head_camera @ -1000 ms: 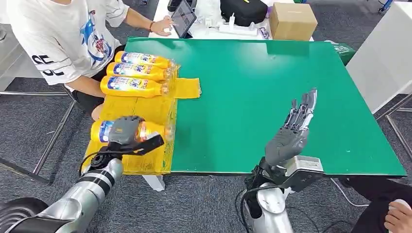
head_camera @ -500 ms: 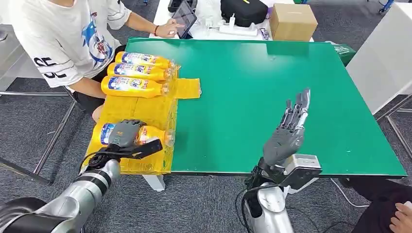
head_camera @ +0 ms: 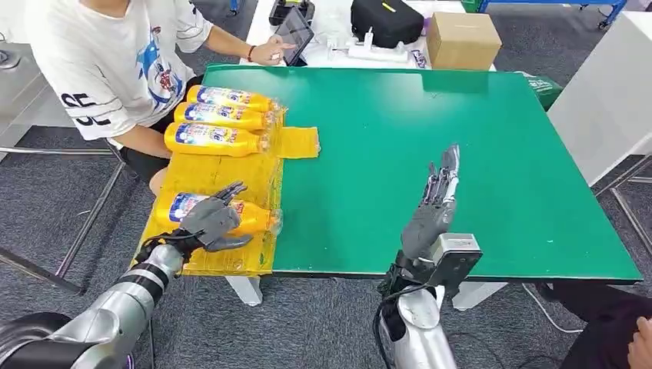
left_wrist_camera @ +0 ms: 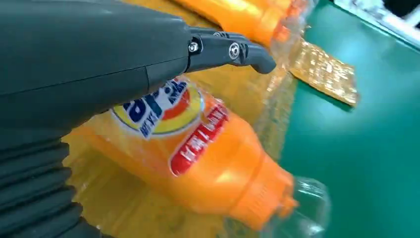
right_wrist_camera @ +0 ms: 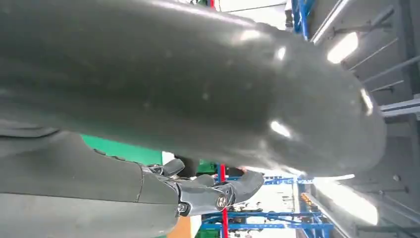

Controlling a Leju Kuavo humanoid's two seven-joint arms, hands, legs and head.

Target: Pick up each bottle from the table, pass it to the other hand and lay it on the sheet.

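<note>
- bottle (head_camera: 223, 216): orange, with a blue, yellow and red label, lying on its side on the near part of the yellow sheet (head_camera: 231, 175), at about 8 o'clock on the green table (head_camera: 400, 138); its neck points toward 3 o'clock, close to the sheet's table-side edge. in the left wrist view the same bottle (left_wrist_camera: 198, 158) lies on the crinkled sheet with its neck toward the green surface.
- left hand (head_camera: 209, 221): over the label end of that bottle, fingers spread apart and lifted, thumb toward the near edge of the sheet; released, grasping nothing. whether the palm touches the bottle cannot be told.
- three other bottles (head_camera: 219, 117): side by side on the far part of the sheet, at about 10 o'clock on the table, all on their sides with necks toward 3 o'clock, well apart from the near bottle.
- right hand (head_camera: 430, 211): raised above the near edge of the table at about 6 o'clock, fingers straight and pointing toward 12 o'clock, released and empty.
- person (head_camera: 115, 61): in a white printed shirt, seated beyond the 9 o'clock side of the table, one hand at a tablet (head_camera: 296, 32) at about 11 o'clock.
- cardboard box (head_camera: 464, 40) and black bag (head_camera: 388, 18): on a white surface beyond the far edge of the table, at about 12 to 1 o'clock.
</note>
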